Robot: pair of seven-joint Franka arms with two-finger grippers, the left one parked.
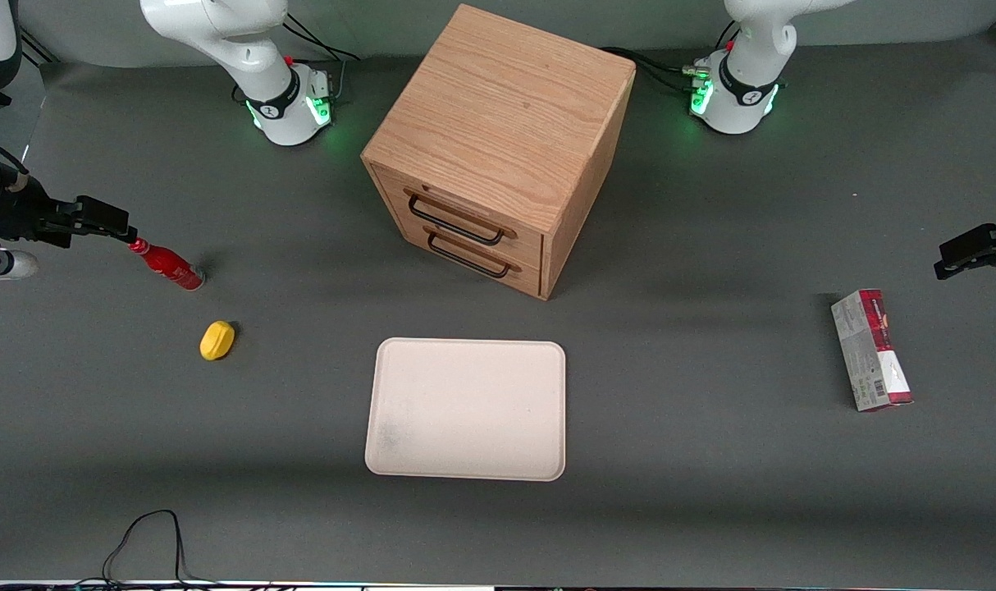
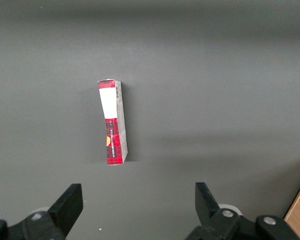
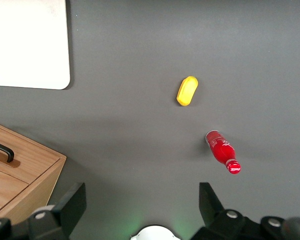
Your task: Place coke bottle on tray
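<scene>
While your gripper (image 1: 125, 232) hangs above the table at the working arm's end, its fingers (image 3: 72, 205) stand spread wide with nothing between them. You have the coke bottle (image 1: 168, 267) lying on the dark mat (image 1: 711, 460), its red cap just beside the fingertips in the front view; the right wrist view shows it clear of both fingers. A yellow lemon-like lump (image 1: 217, 340) lies near the bottle, nearer the front camera, with a bare gap between the two. Your tray (image 1: 465, 409) sits flat and unloaded near the table's middle, rim unobstructed on all four sides, well apart from the bottle. An oak drawer cabinet (image 1: 498, 148) stands farther from the front camera than the tray, both drawers shut, with a strip of mat between its front corner and the tray's edge. A red-and-grey carton (image 1: 871, 350) lies toward the parked arm's end, well apart from everything.
</scene>
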